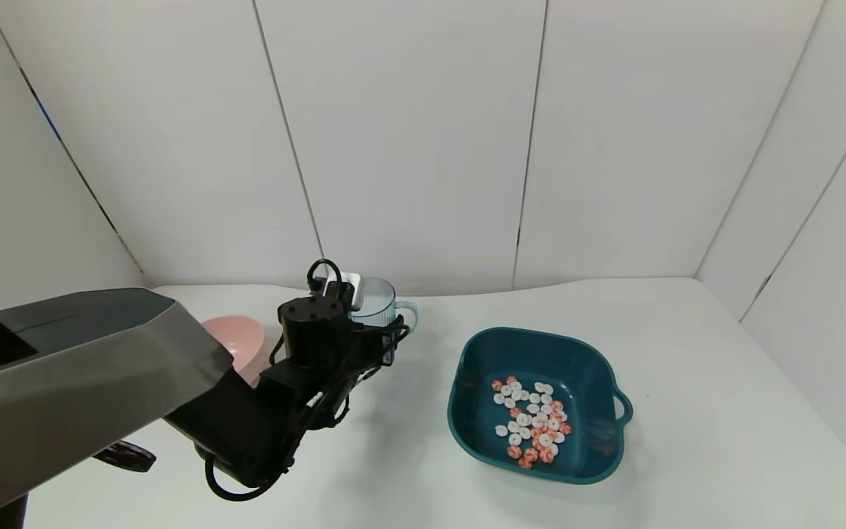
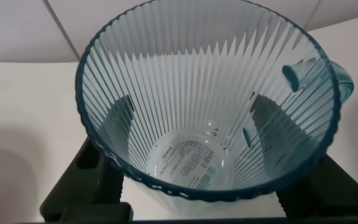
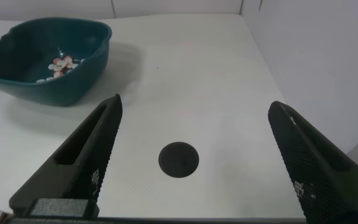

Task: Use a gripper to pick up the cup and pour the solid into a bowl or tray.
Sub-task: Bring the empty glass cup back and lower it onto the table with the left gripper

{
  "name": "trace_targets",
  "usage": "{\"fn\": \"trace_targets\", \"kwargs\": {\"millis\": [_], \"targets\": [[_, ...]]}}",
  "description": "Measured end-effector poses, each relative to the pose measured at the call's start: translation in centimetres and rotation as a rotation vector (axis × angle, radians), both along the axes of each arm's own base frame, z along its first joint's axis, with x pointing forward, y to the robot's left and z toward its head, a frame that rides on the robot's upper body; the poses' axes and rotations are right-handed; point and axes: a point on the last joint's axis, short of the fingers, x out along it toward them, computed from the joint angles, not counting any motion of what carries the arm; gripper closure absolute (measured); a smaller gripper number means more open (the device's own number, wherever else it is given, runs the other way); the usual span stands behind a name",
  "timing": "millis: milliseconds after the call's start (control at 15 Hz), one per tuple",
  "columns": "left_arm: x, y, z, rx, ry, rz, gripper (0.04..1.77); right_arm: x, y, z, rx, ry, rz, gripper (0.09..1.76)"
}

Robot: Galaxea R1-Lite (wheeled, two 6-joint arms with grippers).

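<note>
My left gripper is shut on the cup, a pale-blue ribbed mug held upright at the back left of the table. In the left wrist view the cup is empty, with a label at its bottom, and black fingers press its walls on both sides. The solid, white and orange-red discs, lies in the dark teal basin to the right of the cup. My right gripper is open and empty over the table's right part, out of the head view. The basin with the discs shows there too.
A round pink bowl stands left of the cup, partly behind my left arm. A black round mark lies on the white table below the right gripper. White walls close the back and sides.
</note>
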Motion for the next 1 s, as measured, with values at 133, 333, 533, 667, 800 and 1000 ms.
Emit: {"fn": "trace_targets", "kwargs": {"millis": [133, 333, 533, 667, 800, 1000], "targets": [[0.2, 0.2, -0.7, 0.001, 0.013, 0.003, 0.49, 0.0, 0.0, 0.0, -0.001, 0.001, 0.000, 0.14], [0.5, 0.3, -1.6, -0.009, 0.027, 0.010, 0.49, 0.0, 0.0, 0.0, 0.000, 0.000, 0.000, 0.14], [0.6, 0.3, -2.5, -0.009, 0.045, 0.014, 0.49, 0.0, 0.0, 0.0, -0.001, 0.000, 0.000, 0.14], [0.6, 0.3, -2.7, -0.018, 0.052, 0.016, 0.49, 0.0, 0.0, 0.0, 0.000, 0.000, 0.000, 0.14], [0.7, 0.3, -2.9, -0.018, 0.055, 0.017, 0.49, 0.0, 0.0, 0.0, 0.000, 0.001, 0.000, 0.14], [0.7, 0.3, -3.2, -0.023, 0.064, 0.018, 0.49, 0.0, 0.0, 0.0, 0.000, 0.001, 0.000, 0.14]]}}
